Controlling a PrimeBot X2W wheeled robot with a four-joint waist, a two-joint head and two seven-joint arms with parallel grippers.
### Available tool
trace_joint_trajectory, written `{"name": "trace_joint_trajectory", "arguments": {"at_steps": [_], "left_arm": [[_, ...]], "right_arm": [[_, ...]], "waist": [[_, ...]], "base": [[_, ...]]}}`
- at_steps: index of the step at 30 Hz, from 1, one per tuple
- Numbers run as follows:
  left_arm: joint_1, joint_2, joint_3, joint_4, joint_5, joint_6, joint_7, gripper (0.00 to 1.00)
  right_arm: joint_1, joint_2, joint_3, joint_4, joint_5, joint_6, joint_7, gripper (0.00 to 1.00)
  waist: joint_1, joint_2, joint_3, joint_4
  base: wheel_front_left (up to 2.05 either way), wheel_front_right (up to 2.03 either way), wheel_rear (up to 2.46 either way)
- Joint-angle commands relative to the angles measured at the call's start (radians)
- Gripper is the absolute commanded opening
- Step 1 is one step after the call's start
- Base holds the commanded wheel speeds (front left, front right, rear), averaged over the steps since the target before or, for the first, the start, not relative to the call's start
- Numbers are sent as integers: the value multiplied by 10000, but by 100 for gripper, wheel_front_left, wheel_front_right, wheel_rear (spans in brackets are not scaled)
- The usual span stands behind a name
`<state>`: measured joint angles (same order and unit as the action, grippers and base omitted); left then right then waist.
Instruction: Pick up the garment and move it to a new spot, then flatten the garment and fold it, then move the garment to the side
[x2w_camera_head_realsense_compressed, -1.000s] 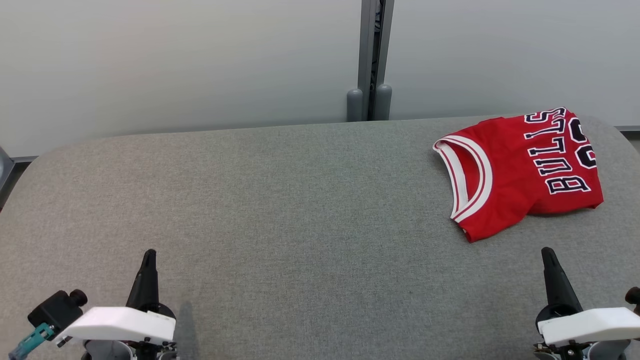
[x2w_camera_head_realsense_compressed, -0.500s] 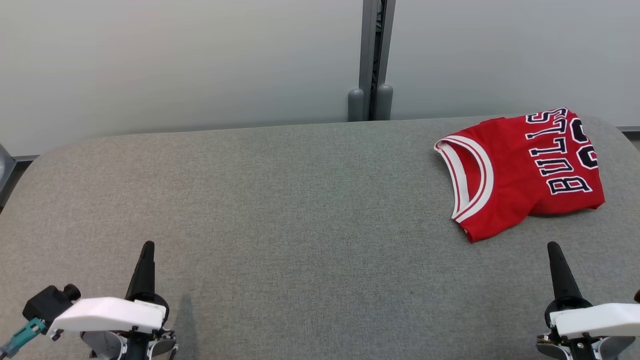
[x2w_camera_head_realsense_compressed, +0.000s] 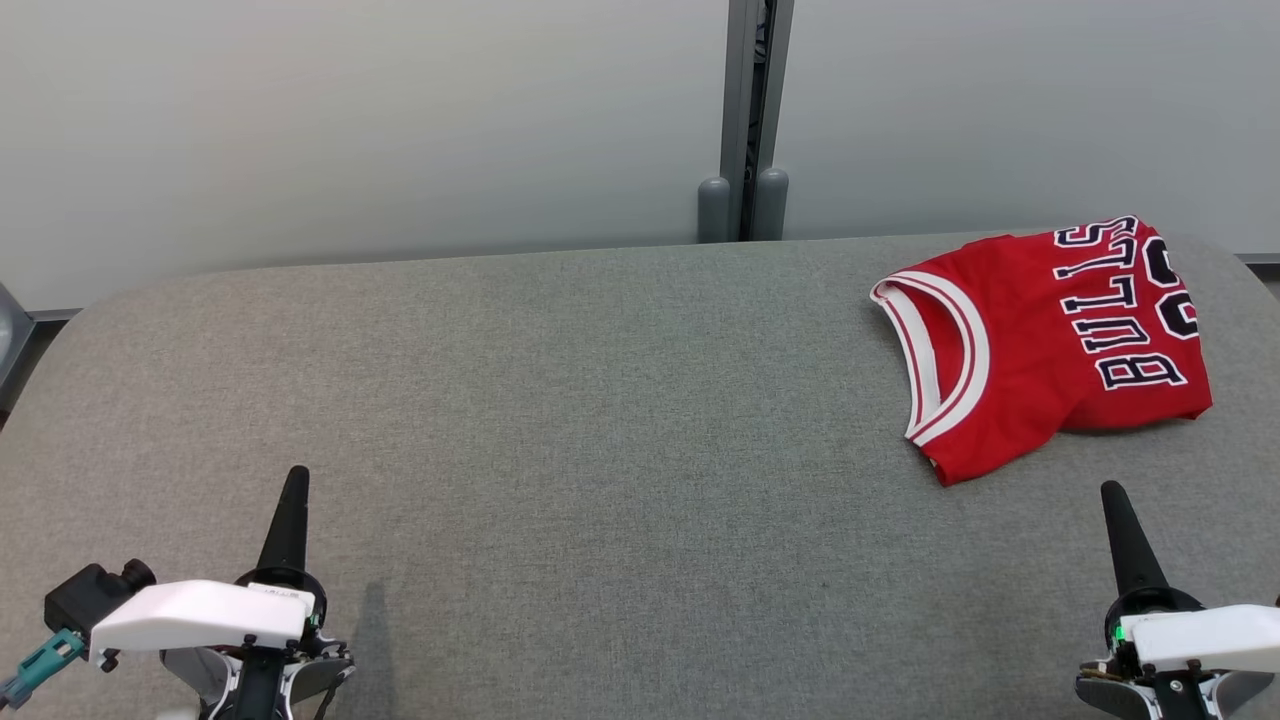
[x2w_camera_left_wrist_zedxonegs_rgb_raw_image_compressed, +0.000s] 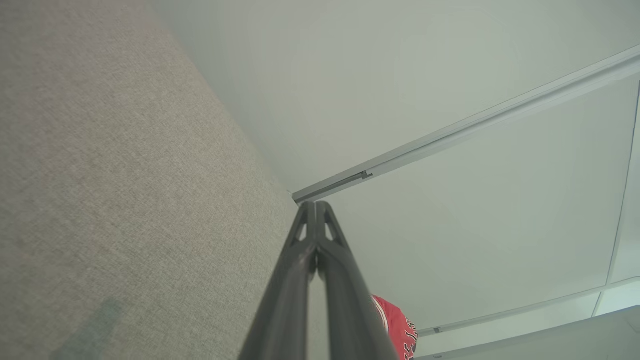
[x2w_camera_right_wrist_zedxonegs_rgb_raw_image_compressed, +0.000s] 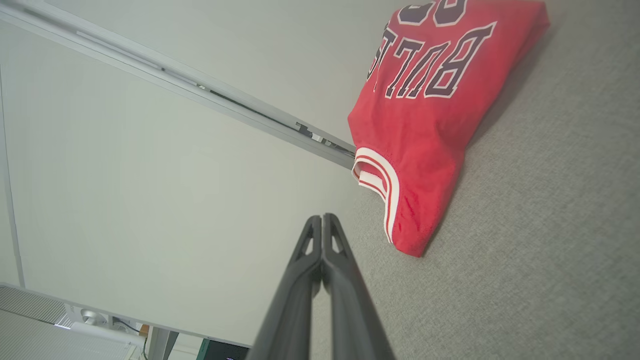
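The garment (x2w_camera_head_realsense_compressed: 1040, 335) is a red sleeveless jersey with white trim and dark BULLS lettering, lying folded at the far right of the grey table (x2w_camera_head_realsense_compressed: 600, 400). In the right wrist view the garment (x2w_camera_right_wrist_zedxonegs_rgb_raw_image_compressed: 430, 120) sits just beyond the fingertips, and a small red corner of the garment (x2w_camera_left_wrist_zedxonegs_rgb_raw_image_compressed: 395, 325) peeks out in the left wrist view. My left gripper (x2w_camera_head_realsense_compressed: 294, 476) is shut and empty near the front left edge, far from the jersey. My right gripper (x2w_camera_head_realsense_compressed: 1112, 492) is shut and empty, a short way in front of the jersey's near corner.
A pale partition wall (x2w_camera_head_realsense_compressed: 350, 130) runs behind the table, with a grey vertical post (x2w_camera_head_realsense_compressed: 745, 120) at its middle. The table's fabric top has rounded corners at the far left and right.
Both grippers have slid slightly forward, staying shut; the left arm's housing has shifted a little to the left. The jersey has not moved.
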<state>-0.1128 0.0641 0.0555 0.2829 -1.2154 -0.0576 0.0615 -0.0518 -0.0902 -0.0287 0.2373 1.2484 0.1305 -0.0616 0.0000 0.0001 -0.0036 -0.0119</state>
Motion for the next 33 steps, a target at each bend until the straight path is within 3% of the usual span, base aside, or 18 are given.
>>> {"name": "trace_joint_trajectory", "arguments": {"at_steps": [1,33], "left_arm": [[-356,45,86,-51,-188,-81,40,0],[-913,-65,482,261,-2628,-323,892,0]], "right_arm": [[-163,-17,-87,-137,181,3,27,0],[-174,20,-313,-339,2773,4,436,0]], "waist": [[0,-1,0,2],[0,-1,7,71]], "base": [[0,0,0],[0,0,0]]}}
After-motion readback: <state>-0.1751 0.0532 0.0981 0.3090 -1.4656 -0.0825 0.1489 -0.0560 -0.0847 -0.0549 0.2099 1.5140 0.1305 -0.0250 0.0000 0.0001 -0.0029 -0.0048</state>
